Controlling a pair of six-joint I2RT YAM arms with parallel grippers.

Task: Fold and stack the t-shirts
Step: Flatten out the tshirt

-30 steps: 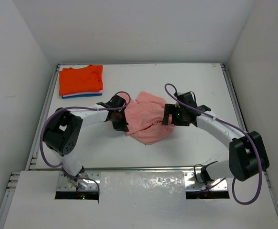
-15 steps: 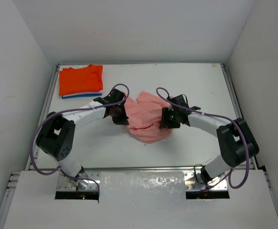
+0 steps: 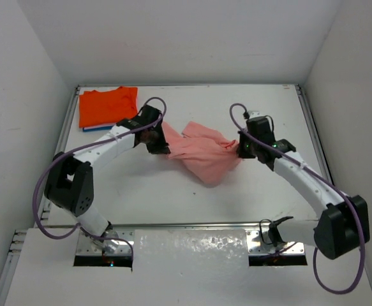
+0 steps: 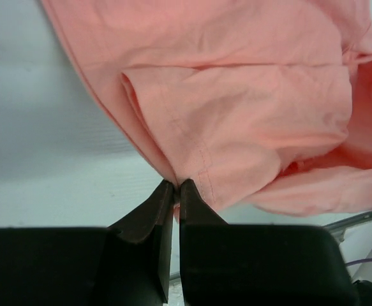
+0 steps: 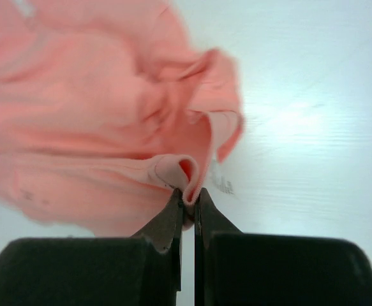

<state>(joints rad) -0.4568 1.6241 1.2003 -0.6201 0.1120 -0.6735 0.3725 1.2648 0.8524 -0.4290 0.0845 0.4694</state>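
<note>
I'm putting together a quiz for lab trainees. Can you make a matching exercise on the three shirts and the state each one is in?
Things:
1. pink shirt
2. orange shirt
3. blue shirt

States:
A. only an edge shows, under another shirt
B. unfolded, pinched by the left tool and the right tool
C. folded, on top of the pile at the far left corner

Pairs: 1-B; 2-C; 3-A
</note>
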